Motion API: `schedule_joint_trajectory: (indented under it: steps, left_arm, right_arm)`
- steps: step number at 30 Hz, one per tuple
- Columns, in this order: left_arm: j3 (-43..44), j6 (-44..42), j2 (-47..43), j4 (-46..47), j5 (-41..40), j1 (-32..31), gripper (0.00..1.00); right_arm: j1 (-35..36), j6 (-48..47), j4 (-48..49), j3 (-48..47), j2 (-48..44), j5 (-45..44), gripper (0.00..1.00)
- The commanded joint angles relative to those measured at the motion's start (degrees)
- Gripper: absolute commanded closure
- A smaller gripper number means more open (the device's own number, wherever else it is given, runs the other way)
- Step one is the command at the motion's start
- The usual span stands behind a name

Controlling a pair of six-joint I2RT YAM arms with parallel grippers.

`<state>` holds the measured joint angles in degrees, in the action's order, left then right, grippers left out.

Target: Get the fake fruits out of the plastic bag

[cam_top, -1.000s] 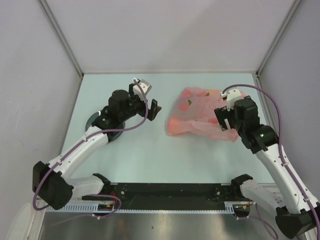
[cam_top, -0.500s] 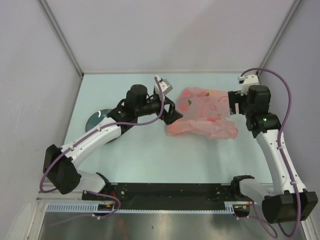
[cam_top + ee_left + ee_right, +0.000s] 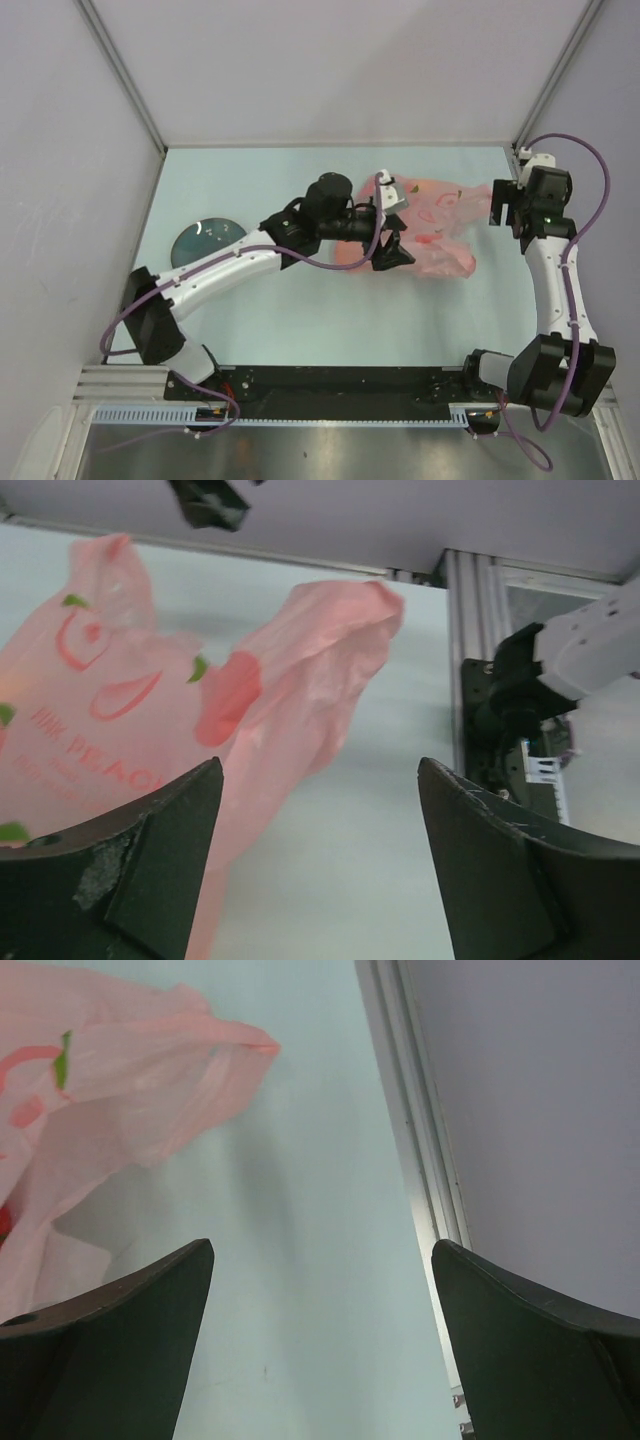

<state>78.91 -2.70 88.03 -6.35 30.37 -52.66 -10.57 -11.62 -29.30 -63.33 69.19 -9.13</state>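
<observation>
**Both grippers spread wide at the plastic bag, no hold yet taken**

The step in hand is judged to be the taking of a first hold on the plastic bag (image 3: 432,215) so that its mouth can be opened. It is best done by pinching the thin film at a handle (image 3: 340,620), not at the full body. Only one layer should be caught, so that the mouth is not clamped shut. The fingers should be closed only once film is seen between them, since such film is likely to slip or bunch.

The left gripper (image 3: 390,248) is held above the near edge of the bag, with its jaws wide apart and empty. The bag lies ahead of it and toward its left finger (image 3: 150,860), and the handle rises ahead between the fingers.

The right gripper (image 3: 508,205) is also wide apart and empty. The bag's handle end lies ahead of it and off to its left side, clear of the fingers, and only bare table (image 3: 300,1290) is seen between them.

The fake fruits are judged to be inside the bag; they cannot be told from the printed motifs. A dark plate (image 3: 205,240) lies well behind the left gripper.
</observation>
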Motion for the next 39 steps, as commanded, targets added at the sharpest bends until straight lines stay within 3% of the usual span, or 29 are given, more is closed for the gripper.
schedule_joint_trajectory:
  steps: [1,6,10,12,15,20,26,30,33,34,35,37,39]
  left_arm:
    - [7.8,0.6,4.7,2.8,8.7,-2.1,0.21]
    - [15.0,6.1,13.7,8.2,19.7,-4.7,0.26]
    - [15.5,-4.2,14.0,6.8,7.6,-10.0,0.14]
    - [17.3,-9.5,14.8,5.0,1.1,-12.7,0.13]
    - [23.1,-13.2,18.7,0.6,-3.9,-13.8,0.13]
    - [24.7,-20.0,20.6,-1.2,-10.2,-13.6,0.11]
    - [29.2,-21.6,25.3,-6.4,-14.4,-11.7,0.19]
    - [28.7,-23.4,25.5,-8.6,-14.0,-9.7,0.35]
    - [25.8,-23.9,23.7,-8.4,-7.5,-8.1,0.36]
    - [25.4,-24.7,23.6,-9.2,-7.0,-7.9,0.41]
    - [26.0,-25.5,23.6,-10.6,-6.5,-7.9,0.64]
    - [27.5,-26.0,24.0,-15.1,-6.7,-7.8,0.86]
    - [26.2,-24.9,22.0,-16.0,-5.2,-6.4,1.0]
  right_arm:
    - [-4.5,0.1,4.8,-1.5,1.6,3.5,0.04]
    - [-8.2,0.9,6.5,-1.5,5.8,6.4,0.05]
    - [-11.4,2.7,5.4,-1.5,5.3,8.6,0.05]
    - [-11.8,3.6,5.0,-1.3,4.6,11.2,0.05]
    - [-12.2,3.3,4.8,-0.9,3.9,12.9,0.05]
    - [-12.1,3.4,6.8,-0.2,5.5,14.4,0.05]
    - [-12.2,3.0,12.1,-0.2,9.7,23.3,0.04]
    - [-12.1,2.3,15.8,-0.3,13.6,28.9,0.02]
    - [-11.8,1.4,17.4,-0.4,16.4,31.0,0.01]
    - [-11.5,1.2,17.6,-0.7,17.0,31.5,0.01]
    - [-11.3,0.6,17.7,-1.0,18.3,31.9,0.0]
    - [-10.7,0.4,17.6,-1.6,19.3,32.7,0.01]
    - [-9.8,0.0,17.7,-2.6,20.9,33.3,0.0]
